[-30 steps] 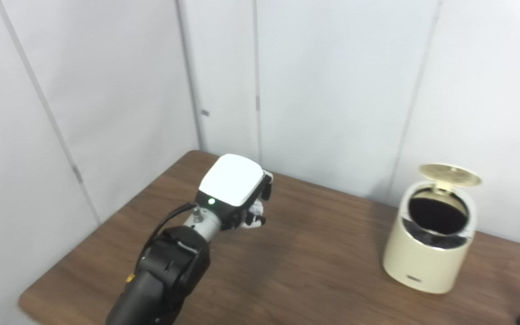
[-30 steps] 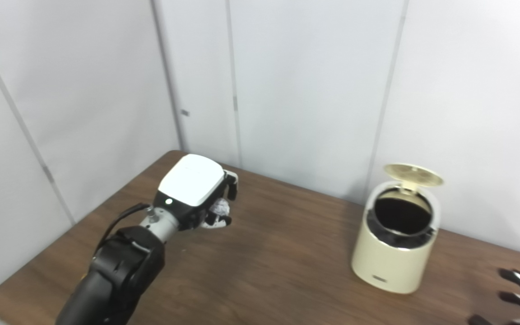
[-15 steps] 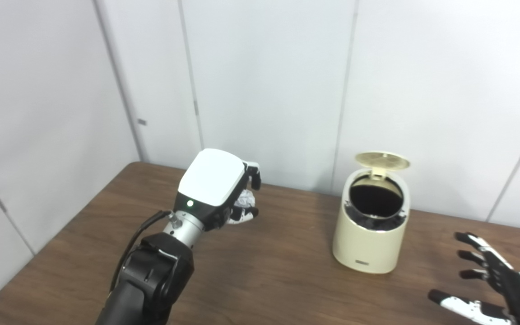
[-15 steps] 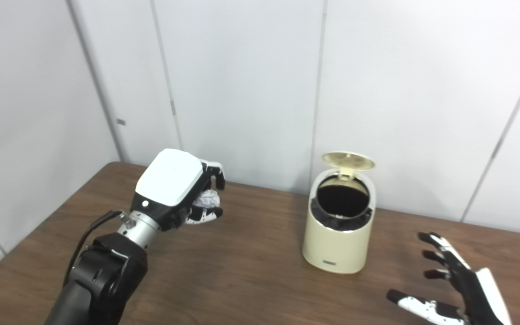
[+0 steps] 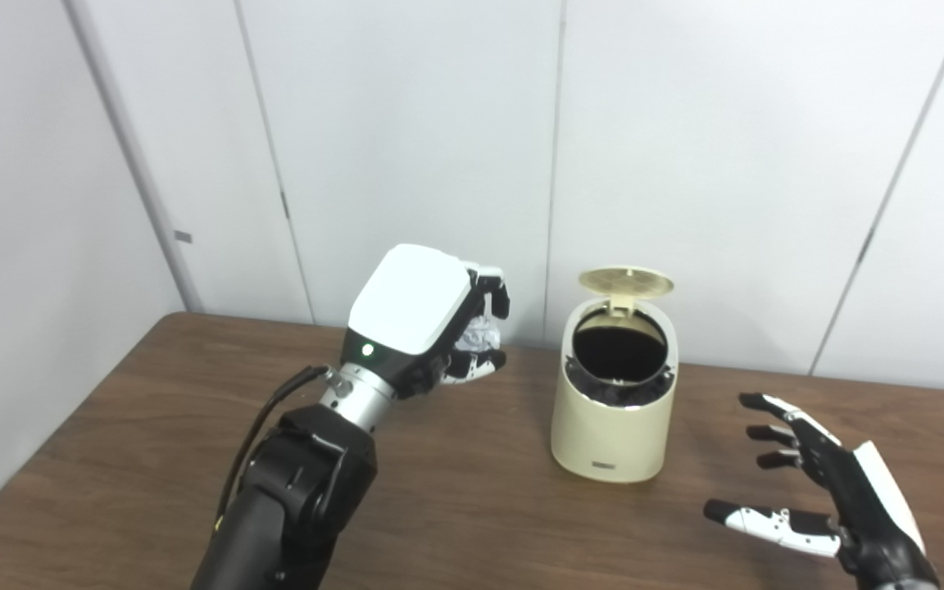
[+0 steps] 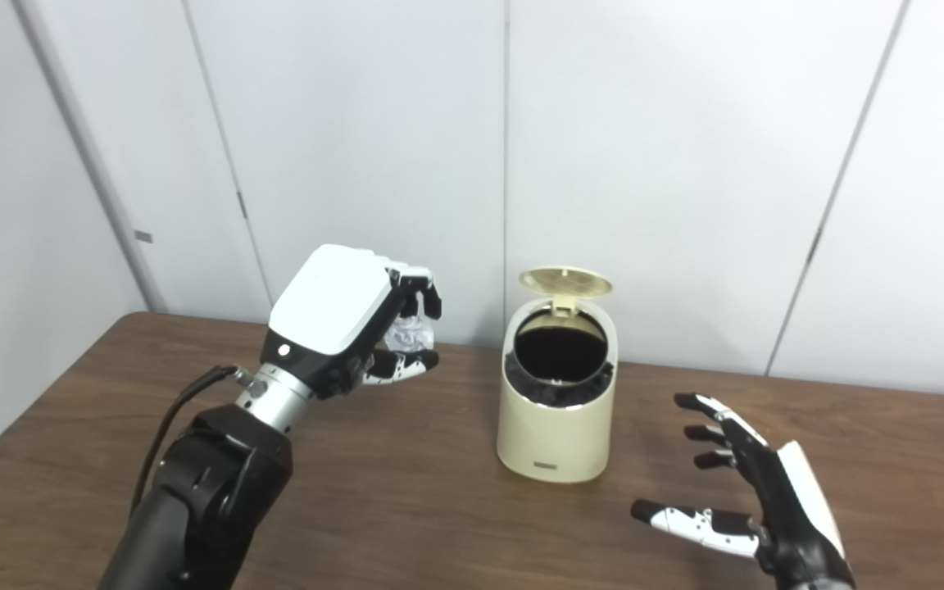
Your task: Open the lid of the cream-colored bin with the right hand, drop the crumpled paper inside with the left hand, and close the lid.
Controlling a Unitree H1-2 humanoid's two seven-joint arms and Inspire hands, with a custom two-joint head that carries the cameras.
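1. The bin stands on the table toward the far edge, near the wall, with its lid tipped up at the back and the dark mouth showing. So the opening step looks done.

2. The left hand is raised off the table, left of the bin and apart from it, with its fingers curled tight around the paper. A bit of the white wad shows between the fingertips and the thumb.

3. The right hand sits low at the near right, well clear of the bin, fingers spread and thumb out, holding nothing.

4. The step in hand, as I read it, is carrying the paper to the bin; the drop is not yet made.

5. The next move calls for the left hand to travel right until the wad hangs over the mouth, clear of the upright lid, and then let go.

6. After that the right hand would need to reach the lid and press it down.
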